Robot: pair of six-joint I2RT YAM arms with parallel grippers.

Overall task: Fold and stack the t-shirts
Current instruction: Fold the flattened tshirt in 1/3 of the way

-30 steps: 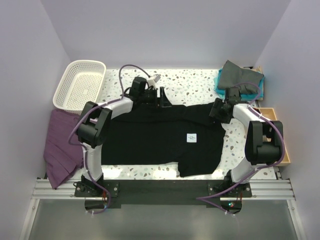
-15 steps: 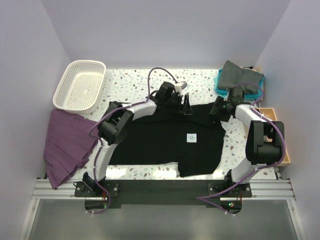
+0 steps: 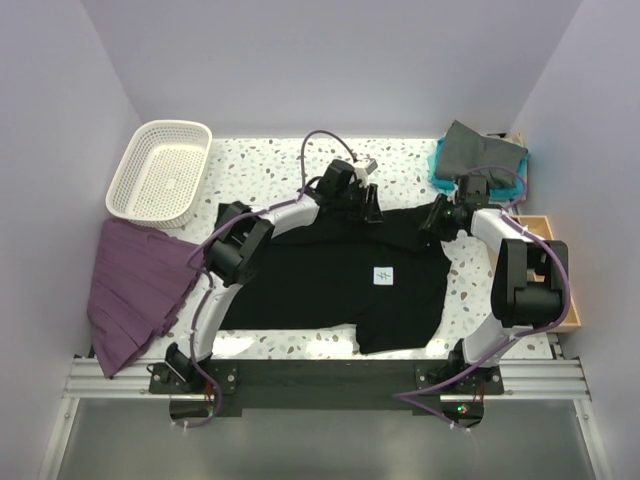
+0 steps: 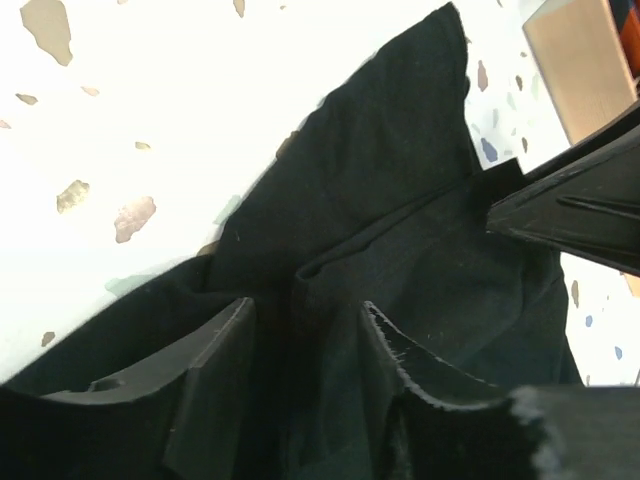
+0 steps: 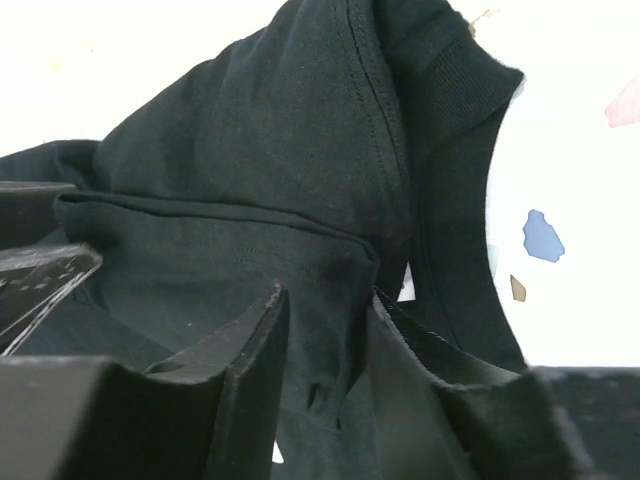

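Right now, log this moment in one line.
step: fold black t-shirt | left jaws: astride far-edge fold, grip unclear | right jaws: astride fold beside collar, grip unclear | stack: grey t-shirt on teal t-shirt, far right

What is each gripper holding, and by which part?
Left gripper and right gripper each straddle a fold at the far edge of the black t-shirt, the right one beside the collar. Whether either is clamped cannot be told.

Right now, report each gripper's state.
Left gripper: jaws astride a fold of the black t-shirt; grip cannot be told.
Right gripper: likewise astride a fold; grip cannot be told.
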